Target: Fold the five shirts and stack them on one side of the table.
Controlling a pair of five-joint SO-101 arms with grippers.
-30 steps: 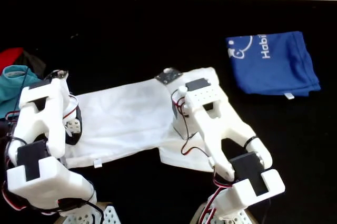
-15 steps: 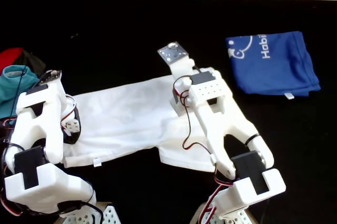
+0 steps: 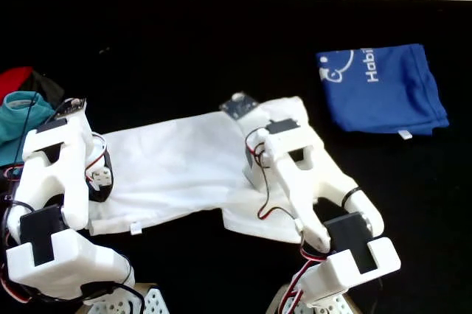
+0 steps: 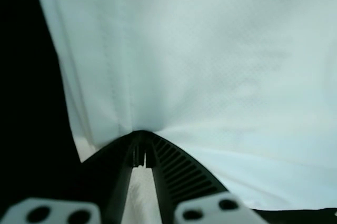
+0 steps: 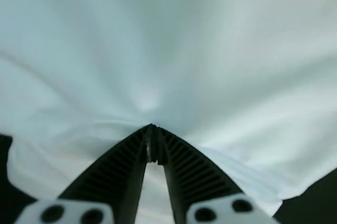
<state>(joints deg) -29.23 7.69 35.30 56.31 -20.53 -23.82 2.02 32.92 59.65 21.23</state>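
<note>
A black-covered desk (image 3: 184,56) runs under a pale wall, and a wide, thin white shirt (image 3: 177,166) lies spread across its middle in front of me. My left hand (image 4: 141,135) is closed on the white shirt at its left end, the jaws meeting with cloth puckered at their tips. My right hand (image 5: 151,128) is closed on it too, pinching a ridge of fabric toward the right end, near a sleeve. Far to the right a folded blue shirt (image 3: 380,89) with white print sits well apart, which I take to be the start of the stack. At the left edge a crumpled teal garment (image 3: 18,119) and a red garment (image 3: 15,78) wait.

I judge the step to be a fold of the white shirt, with most of the task ahead. To do it well I should lift both pinches together and level, so the cloth does not twist, carry the edge straight across to meet the opposite one, and lower it flat before letting go. Thin cloth like this will likely slip or drag, so slow travel suits it
</note>
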